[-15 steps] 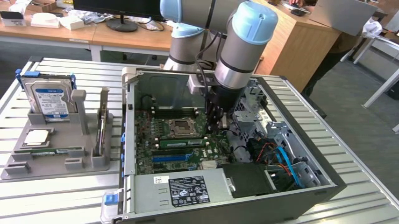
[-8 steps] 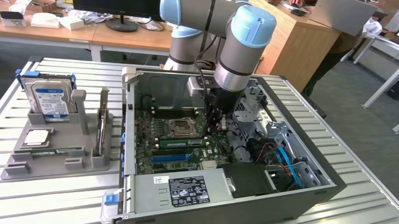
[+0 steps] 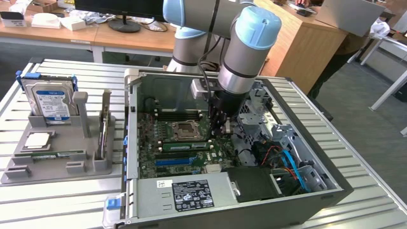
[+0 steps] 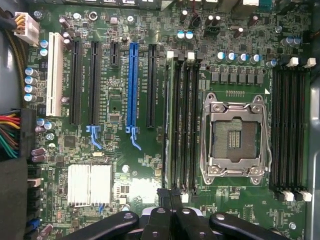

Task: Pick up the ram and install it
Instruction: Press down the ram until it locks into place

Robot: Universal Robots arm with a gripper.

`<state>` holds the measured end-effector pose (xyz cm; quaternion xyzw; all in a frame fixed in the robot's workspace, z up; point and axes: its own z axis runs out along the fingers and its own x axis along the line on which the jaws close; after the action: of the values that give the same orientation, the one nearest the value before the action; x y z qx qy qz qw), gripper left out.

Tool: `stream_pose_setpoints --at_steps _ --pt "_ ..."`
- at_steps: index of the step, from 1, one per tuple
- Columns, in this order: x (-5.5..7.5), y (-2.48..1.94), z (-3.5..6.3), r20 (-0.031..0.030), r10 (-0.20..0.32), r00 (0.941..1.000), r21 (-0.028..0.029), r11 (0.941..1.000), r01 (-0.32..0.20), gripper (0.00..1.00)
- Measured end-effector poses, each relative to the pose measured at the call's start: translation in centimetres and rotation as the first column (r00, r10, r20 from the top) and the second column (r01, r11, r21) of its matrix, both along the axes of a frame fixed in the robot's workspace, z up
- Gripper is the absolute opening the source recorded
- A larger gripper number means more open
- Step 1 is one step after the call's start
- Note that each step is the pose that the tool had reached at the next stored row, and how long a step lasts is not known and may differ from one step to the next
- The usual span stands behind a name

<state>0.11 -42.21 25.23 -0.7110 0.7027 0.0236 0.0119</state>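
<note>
Slatted table (image 3: pixel 57 200): computer case (image 3: pixel 254 210), grey holder (image 3: pixel 57 162)

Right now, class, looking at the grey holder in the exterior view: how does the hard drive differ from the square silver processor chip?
Pose: the hard drive stands upright in its slot, while the processor chip lies flat.
Size: the hard drive is clearly larger than the processor chip.
Look: the hard drive carries a blue and white label; the processor chip has a plain silver top.
Shared: both sit in the grey holder at the exterior view's left.
</note>
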Motion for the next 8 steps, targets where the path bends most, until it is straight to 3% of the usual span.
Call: stream_pose_setpoints --at_steps 4,8 --pt "0.00 0.27 -0.08 0.0000 0.000 1.0000 -0.0002 1.0000 0.000 0.10" --pt "0.00 0.28 -0.08 -0.0001 0.000 1.0000 -0.0003 1.0000 0.000 0.10"
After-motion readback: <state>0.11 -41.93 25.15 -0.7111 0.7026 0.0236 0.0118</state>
